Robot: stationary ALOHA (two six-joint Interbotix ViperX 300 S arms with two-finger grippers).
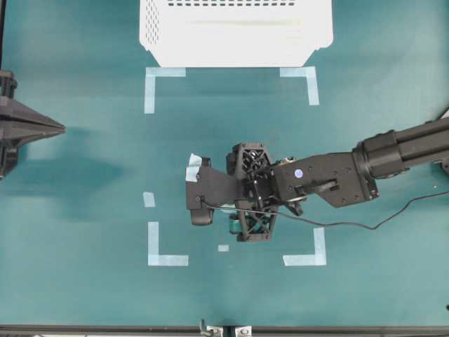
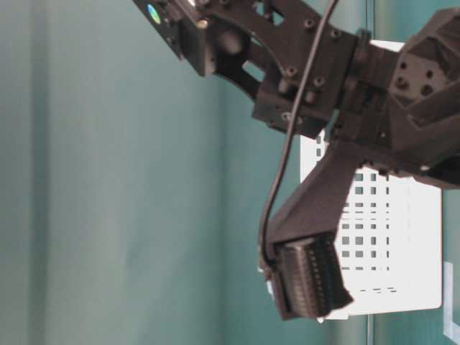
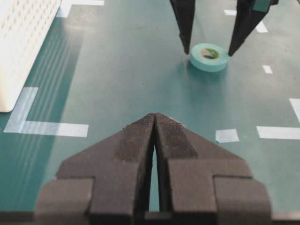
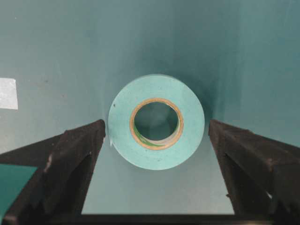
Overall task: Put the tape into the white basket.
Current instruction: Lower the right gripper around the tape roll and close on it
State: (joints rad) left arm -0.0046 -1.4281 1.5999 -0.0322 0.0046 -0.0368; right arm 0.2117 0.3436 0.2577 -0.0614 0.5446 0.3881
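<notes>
Jaws of the right gripper (image 4: 157,136) are standing wide, empty, straddling the tape (image 4: 156,121), which is lying flat on the table (image 1: 84,175), well short of the white basket (image 1: 235,31). I am centring both fingers (image 3: 185,23) level with the roll's outer wall before closing. The left gripper (image 3: 154,136) is sitting closed and empty.

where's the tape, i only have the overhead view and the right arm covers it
Observer: The tape lies flat on the mat, between the fingers of the open right claw, neither finger touching it.
Operator: left claw doing anything
Observer: The left claw is shut and empty, well short of the tape.
Operator: basket side facing it?
Observer: The white basket shows a perforated wall in the table-level view.
</notes>
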